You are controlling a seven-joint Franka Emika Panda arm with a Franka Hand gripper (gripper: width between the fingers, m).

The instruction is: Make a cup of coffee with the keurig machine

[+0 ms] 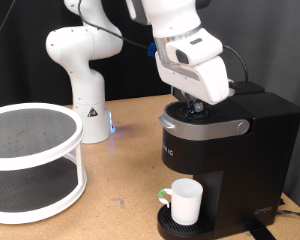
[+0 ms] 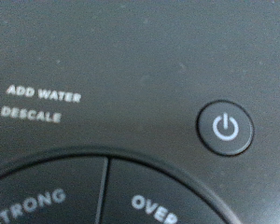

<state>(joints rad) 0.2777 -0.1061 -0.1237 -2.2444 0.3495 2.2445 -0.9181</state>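
Note:
The keurig machine [image 1: 230, 140], boxy and matte black with a silver-grey lid handle [image 1: 200, 125], stands at the exterior view's right. The white cup [image 1: 185, 202] stands on its round drip tray [image 1: 175, 222] under the spout. My gripper [image 1: 193, 104] is down on the machine's top, its fingertips showing below the white hand. The wrist view shows only the machine's black top from very close: a round power button [image 2: 225, 128], the words ADD WATER [image 2: 45, 94] and DESCALE, and parts of the STRONG [image 2: 33, 201] and OVER buttons. No fingers show there.
A white two-tier round rack [image 1: 30, 160] stands at the exterior view's left. The white robot arm base [image 1: 85, 75] is behind, with a blue light at its foot. A wooden table [image 1: 120, 190] carries everything.

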